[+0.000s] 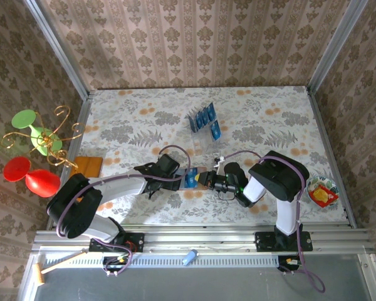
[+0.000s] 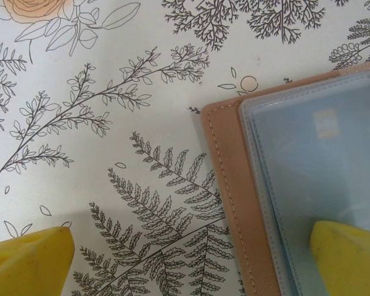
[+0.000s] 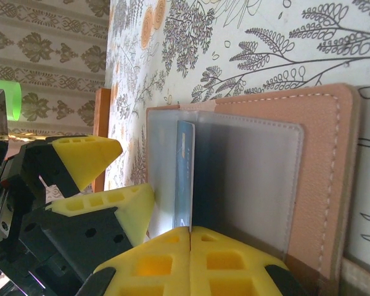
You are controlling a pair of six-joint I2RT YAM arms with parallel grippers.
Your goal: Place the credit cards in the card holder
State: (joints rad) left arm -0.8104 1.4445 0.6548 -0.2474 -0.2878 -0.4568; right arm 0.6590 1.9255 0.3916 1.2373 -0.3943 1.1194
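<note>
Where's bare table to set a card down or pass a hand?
Free: far-left cloth between the clear rack and the orange-brown square; far-right cloth between the rack and the right rail. Crowded: centre, where the left end effector, open, and the right end effector, shut on a credit card, meet at the card holder.

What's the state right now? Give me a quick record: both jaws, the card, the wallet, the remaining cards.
wallet: open, flat on table
left jaws: open, one finger over the wallet's clear sleeve, the other over bare table
right jaws: shut on card
card: flat at the sleeve; how far in, unclear
spare cards: upright, farther back on table
</note>
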